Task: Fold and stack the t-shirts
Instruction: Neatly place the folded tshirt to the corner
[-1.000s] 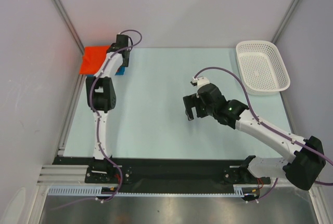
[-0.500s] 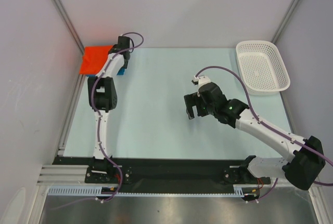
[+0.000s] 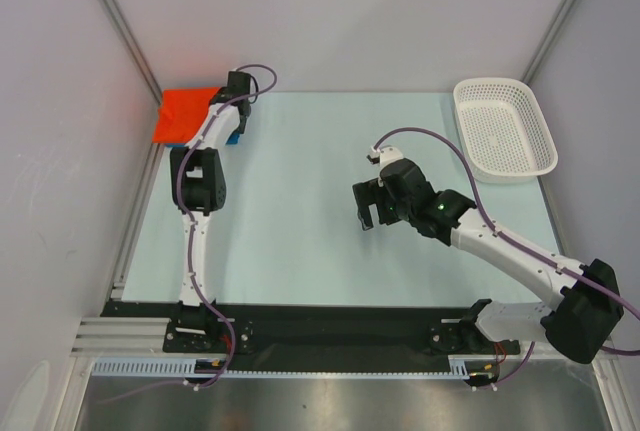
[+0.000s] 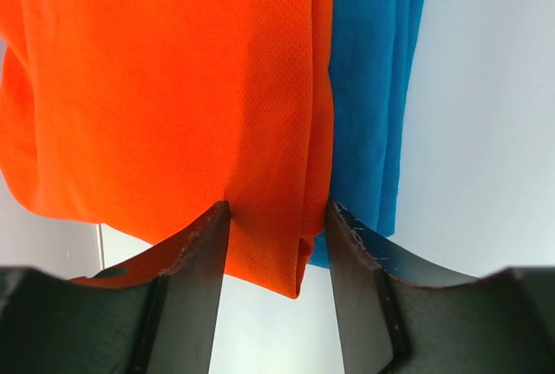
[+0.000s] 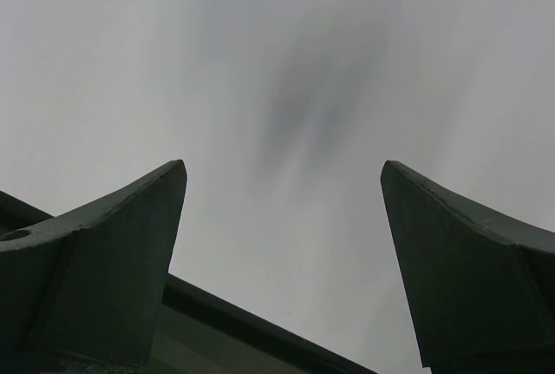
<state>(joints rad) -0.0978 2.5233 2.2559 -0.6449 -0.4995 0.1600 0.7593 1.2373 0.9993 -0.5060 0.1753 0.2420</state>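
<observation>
Left hand (image 4: pixel 277 209) at far left corner of counter (image 3: pixel 300 241), fingers part-spread astride edge of folded orange shirt (image 4: pixel 173 88); pinching or not, cannot tell; orange shirt overlaps blue shirt (image 4: pixel 368 88); right hand (image 5: pixel 283 166) spread wide over mid-counter.

**Bright, even light with soft shadows**

From above we see the pale table (image 3: pixel 300 201) evenly lit and sharp, the arms casting only faint shadows, while the orange-red t-shirt (image 3: pixel 183 111) throws a reddish glow onto the left wall (image 3: pixel 85 141). At the left wrist the shirt's weave reads crisply, though the left gripper's fingers (image 4: pixel 195 296) look soft and dark. At the right wrist a blurred double shadow smears the surface, and the right gripper's fingers (image 5: pixel 113 252) are underexposed.
</observation>
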